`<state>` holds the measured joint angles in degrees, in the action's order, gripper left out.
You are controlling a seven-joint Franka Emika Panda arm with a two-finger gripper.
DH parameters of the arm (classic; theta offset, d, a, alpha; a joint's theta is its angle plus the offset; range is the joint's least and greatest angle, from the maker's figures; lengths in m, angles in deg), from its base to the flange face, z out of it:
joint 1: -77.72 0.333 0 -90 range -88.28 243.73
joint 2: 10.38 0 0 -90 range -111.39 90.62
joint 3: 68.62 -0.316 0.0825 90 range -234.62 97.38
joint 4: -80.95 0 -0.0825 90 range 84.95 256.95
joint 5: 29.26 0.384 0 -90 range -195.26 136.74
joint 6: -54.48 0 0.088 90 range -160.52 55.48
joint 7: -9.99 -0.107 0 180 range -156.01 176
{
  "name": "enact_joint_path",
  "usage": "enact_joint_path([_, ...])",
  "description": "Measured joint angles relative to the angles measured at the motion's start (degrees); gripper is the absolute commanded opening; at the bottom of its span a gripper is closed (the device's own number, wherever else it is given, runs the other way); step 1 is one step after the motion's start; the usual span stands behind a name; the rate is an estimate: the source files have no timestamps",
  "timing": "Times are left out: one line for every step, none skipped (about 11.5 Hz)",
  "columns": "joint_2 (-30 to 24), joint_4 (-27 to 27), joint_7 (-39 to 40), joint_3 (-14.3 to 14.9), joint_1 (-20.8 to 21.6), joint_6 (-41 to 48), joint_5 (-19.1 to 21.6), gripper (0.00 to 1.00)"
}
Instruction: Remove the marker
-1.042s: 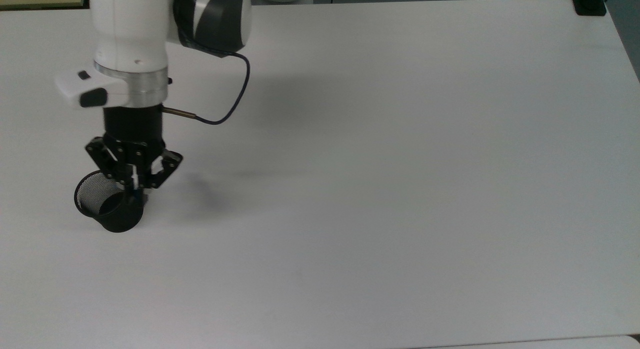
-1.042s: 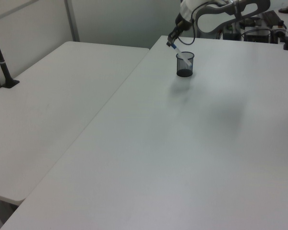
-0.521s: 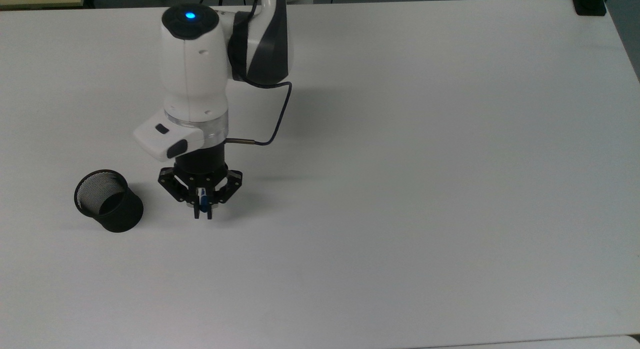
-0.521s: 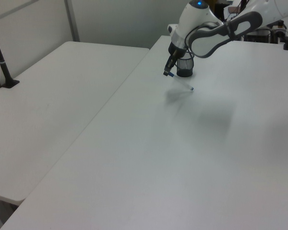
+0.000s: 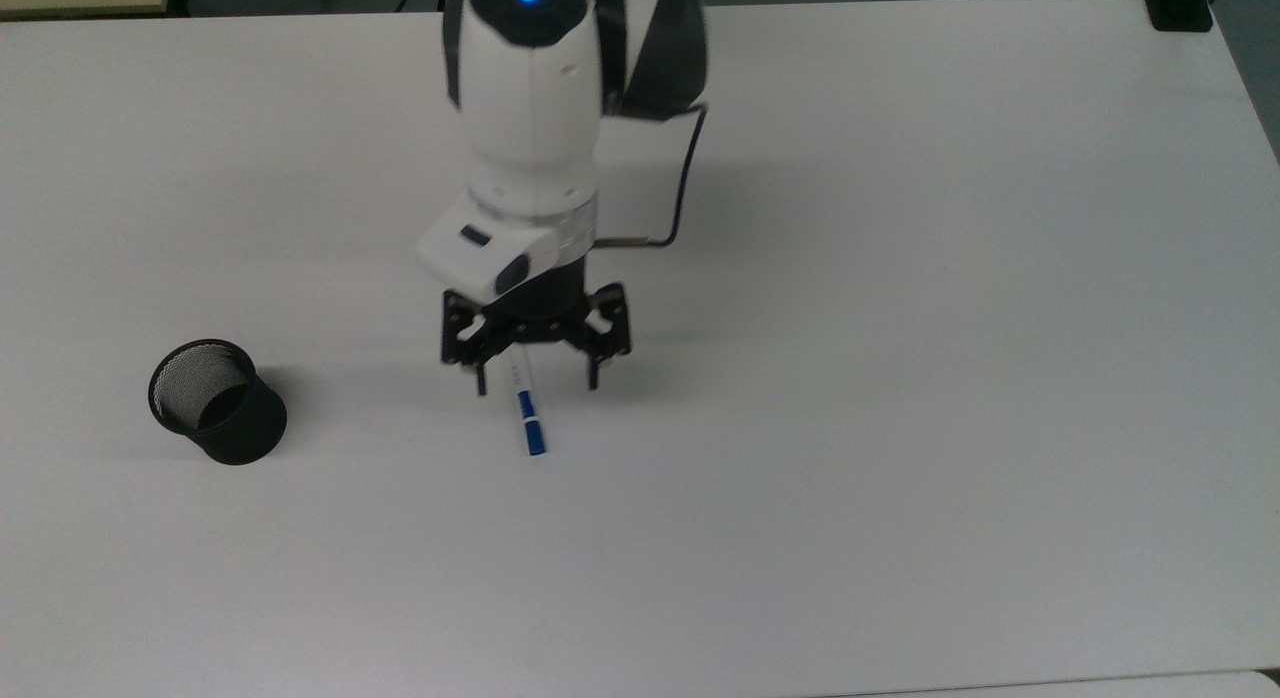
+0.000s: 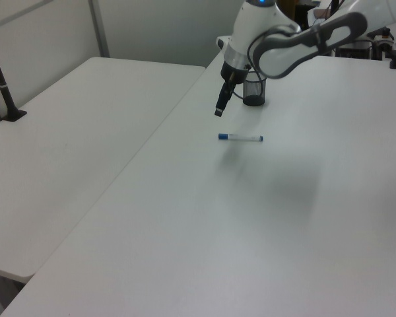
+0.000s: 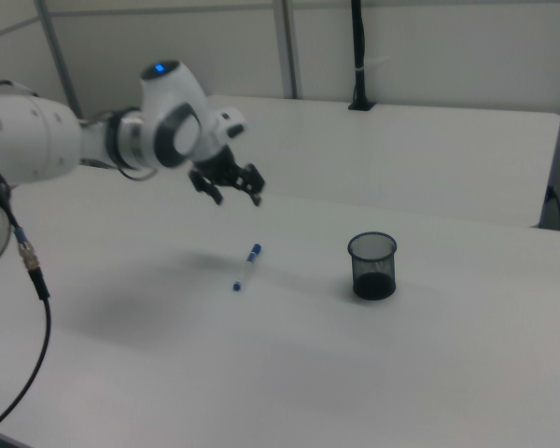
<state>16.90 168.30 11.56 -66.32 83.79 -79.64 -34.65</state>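
Observation:
The marker [image 5: 527, 410] [image 6: 240, 138] [image 7: 245, 266], white-barrelled with a blue cap, lies flat on the white table, well to the right of the black mesh cup [image 5: 215, 402] [image 6: 254, 90] [image 7: 372, 265] in the top view. My gripper [image 5: 536, 383] [image 6: 219, 109] [image 7: 237, 196] hovers above the marker's white end, open, with nothing between its fingers. In the top view the gripper body hides the upper part of the barrel. The cup stands upright with nothing in it.
The white table [image 5: 900, 378] stretches wide to the top view's right. A black clamp [image 5: 1180, 8] sits at its far right corner. A second white table [image 6: 72, 145] adjoins in the left view, with a black post [image 6: 3, 86] clamped on it.
My gripper carried the marker out of the cup, moved right in the top view, then opened. The marker now lies on the table and the gripper has risen off it.

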Motion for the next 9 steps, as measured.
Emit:
enact_joint_path([-2.7, -0.3, -1.5, 0.0, 1.4, 5.2, 0.0, 1.00])
enact_joint_path([-5.1, -0.5, -2.4, 0.0, 2.1, 9.8, 0.0, 1.00])
enact_joint_path([-8.6, -0.6, -3.0, 0.0, 2.6, 16.0, 0.0, 1.00])
enact_joint_path([-12.1, -0.5, -3.0, 0.0, 2.6, 22.5, 0.0, 1.00])
enact_joint_path([-15.2, -0.5, -3.0, 0.1, 2.5, 28.3, 0.0, 1.00])
enact_joint_path([-17.9, -0.4, -3.0, 0.4, 2.3, 32.7, 0.1, 1.00])
enact_joint_path([-19.6, -0.2, -3.0, 0.6, 2.2, 35.2, 0.4, 1.00])
enact_joint_path([-21.3, 0.1, -3.0, 0.9, 2.0, 37.6, 1.0, 1.00])
enact_joint_path([-22.7, 0.4, -3.1, 0.9, 1.3, 39.0, 1.4, 1.00])
